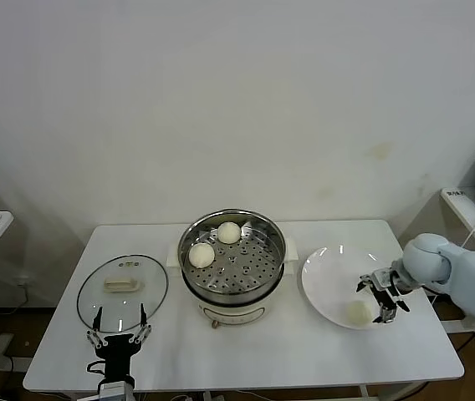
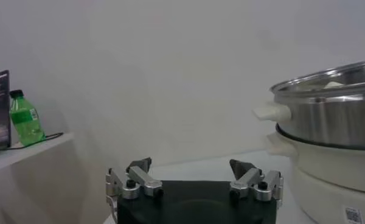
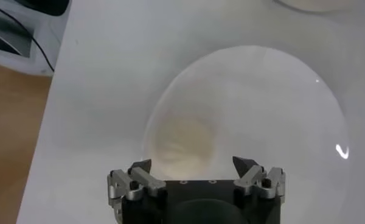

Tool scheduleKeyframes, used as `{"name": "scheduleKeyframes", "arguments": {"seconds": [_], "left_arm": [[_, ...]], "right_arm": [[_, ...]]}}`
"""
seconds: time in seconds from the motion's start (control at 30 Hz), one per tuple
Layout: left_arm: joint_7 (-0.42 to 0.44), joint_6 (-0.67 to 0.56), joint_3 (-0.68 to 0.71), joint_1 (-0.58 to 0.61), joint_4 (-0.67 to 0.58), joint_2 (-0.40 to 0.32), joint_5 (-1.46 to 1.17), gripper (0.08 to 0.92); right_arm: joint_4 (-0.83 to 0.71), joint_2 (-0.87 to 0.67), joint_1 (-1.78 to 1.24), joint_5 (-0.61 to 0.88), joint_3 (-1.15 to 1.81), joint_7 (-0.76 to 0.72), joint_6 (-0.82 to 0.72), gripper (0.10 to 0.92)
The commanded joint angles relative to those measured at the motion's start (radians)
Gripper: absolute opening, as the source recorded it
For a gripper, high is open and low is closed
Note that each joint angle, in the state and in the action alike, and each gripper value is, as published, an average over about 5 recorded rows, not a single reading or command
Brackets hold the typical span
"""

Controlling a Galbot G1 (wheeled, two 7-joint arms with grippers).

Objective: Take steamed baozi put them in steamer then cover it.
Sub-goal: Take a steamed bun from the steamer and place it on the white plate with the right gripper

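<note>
Right gripper (image 1: 381,302) spread wide over white plate (image 1: 325,276), one baozi (image 1: 357,312) directly beneath, not yet gripped.

Hovering above the plate's near edge with fingers (image 3: 246,164) apart and empty, the bun showing between and beyond them in the wrist view (image 3: 182,139). To its left, at table centre, steamer (image 1: 232,257) standing uncovered with two baozi (image 1: 201,254) (image 1: 229,232) on the perforated tray. Farther left, glass cover (image 1: 122,292) lying flat on the white table (image 1: 304,359), handle up. Left gripper (image 1: 119,334) parked at the table's near edge just before the cover, also wide open and empty, steamer wall (image 2: 328,115) off to its side.
</note>
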Motion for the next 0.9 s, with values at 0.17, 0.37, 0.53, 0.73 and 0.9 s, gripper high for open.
{"name": "scheduleKeyframes", "arguments": {"seconds": [0.17,0.37,0.53,0.73,0.9], "left_arm": [[0.000,0.001,0.001,-0.002,0.003,0.000,0.000,0.823],[0.000,0.001,-0.002,-0.002,0.003,0.001,-0.001,0.823],[0.000,0.000,-0.001,-0.003,0.003,-0.001,-0.001,0.823],[-0.001,0.000,-0.003,-0.002,0.002,0.000,-0.002,0.823],[-0.001,0.000,-0.003,-0.002,0.000,0.000,-0.002,0.823]], "right_arm": [[-0.048,0.036,-0.026,0.019,0.008,-0.002,-0.012,0.823],[-0.050,0.042,-0.034,0.036,0.006,-0.003,-0.018,0.822],[-0.052,0.045,-0.031,0.043,0.004,-0.004,-0.021,0.782],[-0.054,0.045,-0.028,0.048,0.004,-0.005,-0.025,0.655],[-0.055,0.044,-0.010,0.039,0.004,-0.005,-0.019,0.527]]}}
